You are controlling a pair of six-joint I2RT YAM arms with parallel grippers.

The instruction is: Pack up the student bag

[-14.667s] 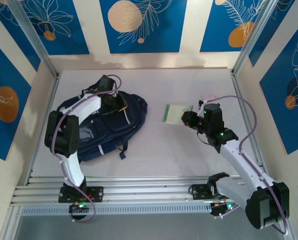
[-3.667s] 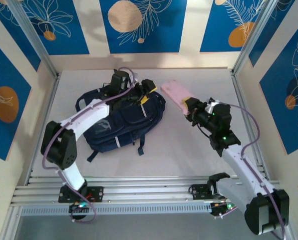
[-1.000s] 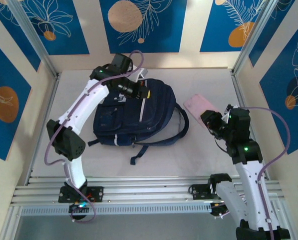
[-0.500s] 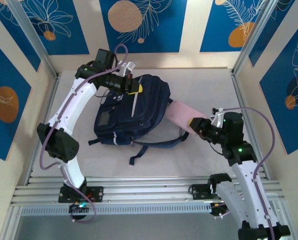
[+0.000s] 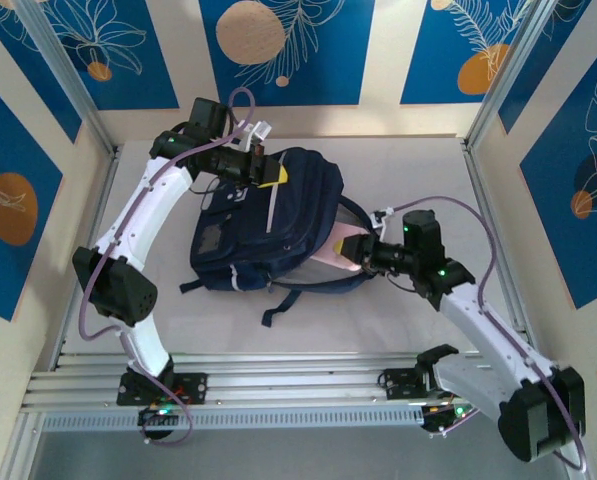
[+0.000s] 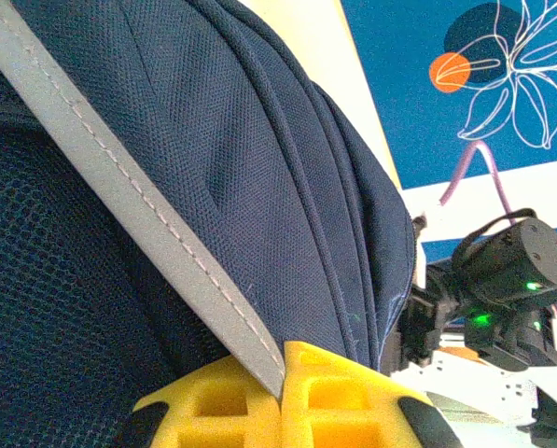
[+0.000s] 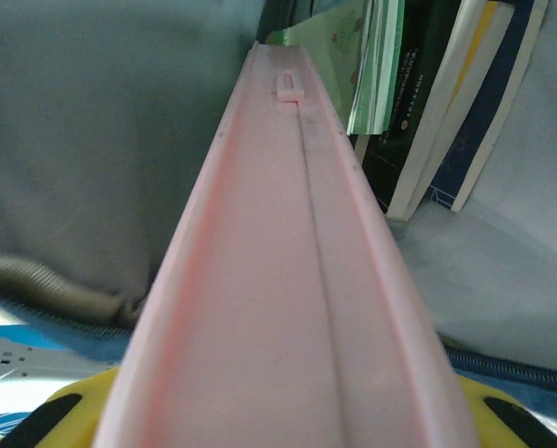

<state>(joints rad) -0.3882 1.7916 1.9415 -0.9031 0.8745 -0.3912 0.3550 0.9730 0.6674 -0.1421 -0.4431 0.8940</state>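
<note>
The bag (image 5: pixel 263 225) lies on the table (image 5: pixel 418 170) left of centre in the top view, with its open mouth turned toward the lower right of the frame. My left claw (image 5: pixel 266 178) sits at the bag's upper edge. In the left wrist view its yellow pads (image 6: pixel 213 401) are closed on the grey trim strip (image 6: pixel 138 215), with blue fabric bunched beside it, so I have the bag pinched there.

My right claw (image 5: pixel 360 248), right of centre, is clamped on the near end of a pink case (image 7: pixel 297 280). The far end of the case points into the opening, next to books (image 7: pixel 427 121) standing inside.

I judge the bag to be soft and limp: the cloth will sag and fold wherever it isn't held, and the mouth may close if I slacken. With books in it, it is probably heavy enough to drag rather than lift cleanly by one pinch. The woven cloth should grip well. The stitched trim or the rim seam looks like the best hold, because a flat panel would just gather up. The case looks stiff and smooth, so it may slip in the pads if it snags on the lining.
</note>
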